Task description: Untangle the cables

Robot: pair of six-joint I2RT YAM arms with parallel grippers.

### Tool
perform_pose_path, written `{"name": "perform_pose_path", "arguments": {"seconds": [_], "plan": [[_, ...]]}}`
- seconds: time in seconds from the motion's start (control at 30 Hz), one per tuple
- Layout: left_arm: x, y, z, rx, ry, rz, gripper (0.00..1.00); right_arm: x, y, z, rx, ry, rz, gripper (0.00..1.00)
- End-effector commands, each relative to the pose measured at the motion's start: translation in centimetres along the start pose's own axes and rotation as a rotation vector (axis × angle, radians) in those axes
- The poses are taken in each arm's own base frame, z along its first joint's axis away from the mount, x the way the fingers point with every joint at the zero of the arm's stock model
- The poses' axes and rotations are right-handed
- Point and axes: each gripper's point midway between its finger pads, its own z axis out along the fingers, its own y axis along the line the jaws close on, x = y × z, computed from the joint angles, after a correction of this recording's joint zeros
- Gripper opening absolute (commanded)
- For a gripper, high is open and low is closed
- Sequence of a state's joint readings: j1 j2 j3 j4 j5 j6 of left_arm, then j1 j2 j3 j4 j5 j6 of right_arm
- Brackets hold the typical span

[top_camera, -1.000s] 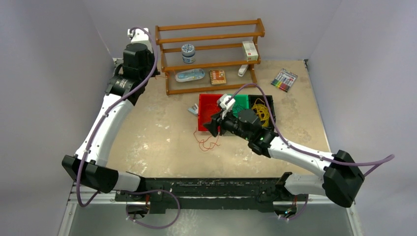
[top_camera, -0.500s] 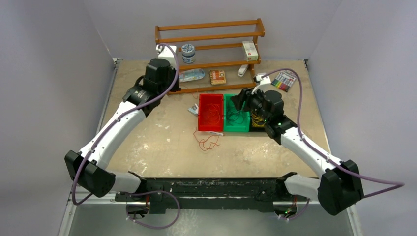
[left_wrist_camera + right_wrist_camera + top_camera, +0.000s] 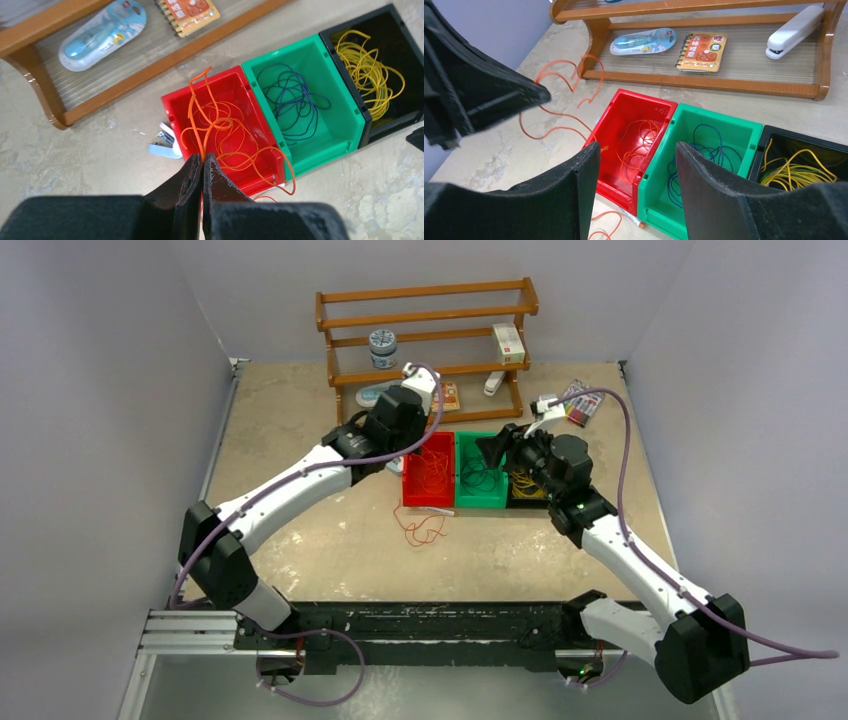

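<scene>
cables: thin orange loops pinched in left fingers; right fingers spread, empty.

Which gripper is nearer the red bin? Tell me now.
Left. The left gripper hovers at the red bin, pinching the orange cable; the right gripper hangs open over the green bin beside it.

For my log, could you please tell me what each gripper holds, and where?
Left gripper pinches an orange cable mid-strand; right gripper holds nothing.
</scene>
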State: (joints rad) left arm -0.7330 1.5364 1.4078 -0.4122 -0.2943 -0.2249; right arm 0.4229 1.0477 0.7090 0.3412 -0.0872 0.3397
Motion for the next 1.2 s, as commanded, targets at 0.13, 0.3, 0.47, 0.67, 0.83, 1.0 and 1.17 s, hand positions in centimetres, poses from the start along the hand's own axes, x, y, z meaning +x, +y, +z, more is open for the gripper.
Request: {"name": "perform_pose_path", "arguments": {"seconds": [0.13,0.3,0.47,0.67,0.83,1.0,1.17], "plan": [[0.3,-2.8,1.6,0.030,0.012,0.128,0.00,-1.8,-0.3,-0.7,0.024,-0.075,-0.012,0.61],[2.0,-2.6,3.1,0.005,0.069,0.180,0.00,-1.6,-0.4,-0.7,0.027,-0.072,-0.013,0.61],[3.2,-1.5,4.6,-0.068,0.111,0.237,0.00,-1.4,-0.5,-0.6,0.029,-0.064,-0.013,0.61],[4.2,-0.9,6.6,-0.128,0.123,0.265,0.00,-1.1,-0.5,-0.5,0.022,-0.059,-0.010,0.61],[4.6,-0.5,7.8,-0.175,0.120,0.272,0.00,-0.9,-0.5,-0.4,0.017,-0.056,-0.006,0.61],[5.0,-0.3,8.7,-0.194,0.121,0.283,0.00,-0.6,-0.6,-0.4,0.021,-0.051,-0.001,0.61],[6.8,-1.0,9.9,-0.169,0.149,0.273,0.00,-0.6,-0.6,-0.5,0.024,-0.056,0.005,0.62]]}}
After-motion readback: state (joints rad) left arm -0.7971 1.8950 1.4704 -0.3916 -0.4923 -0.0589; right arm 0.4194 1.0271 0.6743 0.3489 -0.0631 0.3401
